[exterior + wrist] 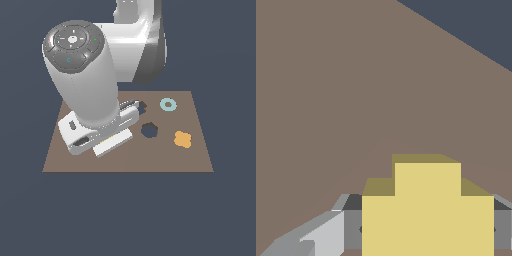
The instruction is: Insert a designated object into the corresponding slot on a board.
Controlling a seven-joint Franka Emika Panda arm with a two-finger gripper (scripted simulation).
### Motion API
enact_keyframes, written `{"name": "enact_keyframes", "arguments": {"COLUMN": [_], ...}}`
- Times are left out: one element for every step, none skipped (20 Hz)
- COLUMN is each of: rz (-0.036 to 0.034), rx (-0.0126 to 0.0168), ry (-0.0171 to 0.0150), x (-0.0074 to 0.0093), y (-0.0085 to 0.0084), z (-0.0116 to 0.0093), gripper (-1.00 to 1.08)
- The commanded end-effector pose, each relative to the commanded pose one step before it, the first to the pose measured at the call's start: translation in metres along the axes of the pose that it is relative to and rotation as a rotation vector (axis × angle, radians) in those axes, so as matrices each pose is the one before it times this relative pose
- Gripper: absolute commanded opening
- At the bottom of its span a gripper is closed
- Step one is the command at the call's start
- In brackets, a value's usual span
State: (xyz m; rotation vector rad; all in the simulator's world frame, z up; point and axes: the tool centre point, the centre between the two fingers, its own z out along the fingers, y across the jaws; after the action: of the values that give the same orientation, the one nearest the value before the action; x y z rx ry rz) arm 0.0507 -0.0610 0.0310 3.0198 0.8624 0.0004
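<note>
A white robot arm reaches down over a flat brown board on a dark blue-grey ground. Its gripper is closed on a pale yellow piece. Just beside the gripper lies a dark notched slot. Near that slot are a teal ring, a rounder scalloped hole and an orange clover piece.

You've got a pale teal ring lying flat toward the far side, on the exterior view's right. An orange four-lobed clover piece sits nearer, well apart from the ring. Just beside the clover, on its left, a rounder scalloped dark hole.
</note>
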Motion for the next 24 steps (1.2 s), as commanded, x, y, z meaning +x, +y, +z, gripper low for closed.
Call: {"name": "enact_keyframes", "arguments": {"rz": [-0.02036, -0.01232, -0.01422, -0.01611, -0.01801, -0.01991, -0.02180, -0.02370, -0.02560, -0.02750, -0.02939, -0.03128, -0.03317, -0.03505, -0.03694, -0.03881, -0.04067, -0.04251, -0.04435, -0.04616, -0.04794, -0.04970, -0.05088, -0.05077], "rx": [0.00009, -0.00002, -0.00002, -0.00003, -0.00003, -0.00003, -0.00004, -0.00004, -0.00004, -0.00004, -0.00005, -0.00005, -0.00005, -0.00005, -0.00005, -0.00005, -0.00005, -0.00005, -0.00005, -0.00005, -0.00005, -0.00005, -0.00004, -0.00003], "ry": [0.00027, 0.00001, 0.00002, 0.00002, 0.00002, 0.00002, 0.00002, 0.00002, 0.00002, 0.00003, 0.00003, 0.00003, 0.00003, 0.00003, 0.00003, 0.00003, 0.00003, 0.00003, 0.00002, 0.00002, 0.00002, 0.00002, 0.00002, 0.00001], "x": [0.00134, 0.00064, 0.00073, 0.00083, 0.00092, 0.00102, 0.00111, 0.00121, 0.00130, 0.00139, 0.00149, 0.00158, 0.00167, 0.00176, 0.00185, 0.00194, 0.00203, 0.00211, 0.00220, 0.00228, 0.00236, 0.00244, 0.00248, 0.00247], "y": [-0.00222, -0.00116, -0.00134, -0.00152, -0.00170, -0.00188, -0.00206, -0.00225, -0.00243, -0.00262, -0.00280, -0.00298, -0.00317, -0.00336, -0.00355, -0.00373, -0.00392, -0.00411, -0.00429, -0.00448, -0.00466, -0.00485, -0.00497, -0.00497], "z": [-0.00014, -0.00009, -0.00010, -0.00011, -0.00012, -0.00014, -0.00015, -0.00016, -0.00017, -0.00019, -0.00020, -0.00021, -0.00022, -0.00024, -0.00025, -0.00026, -0.00027, -0.00028, -0.00029, -0.00030, -0.00031, -0.00032, -0.00033, -0.00032], "gripper": [-1.00, -1.00, -1.00, -1.00, -1.00, -1.00, -1.00, -1.00, -1.00, -1.00, -1.00, -1.00, -1.00, -1.00, -1.00, -1.00, -1.00, -1.00, -1.00, -1.00, -1.00, -1.00, -1.00, -1.00]}}
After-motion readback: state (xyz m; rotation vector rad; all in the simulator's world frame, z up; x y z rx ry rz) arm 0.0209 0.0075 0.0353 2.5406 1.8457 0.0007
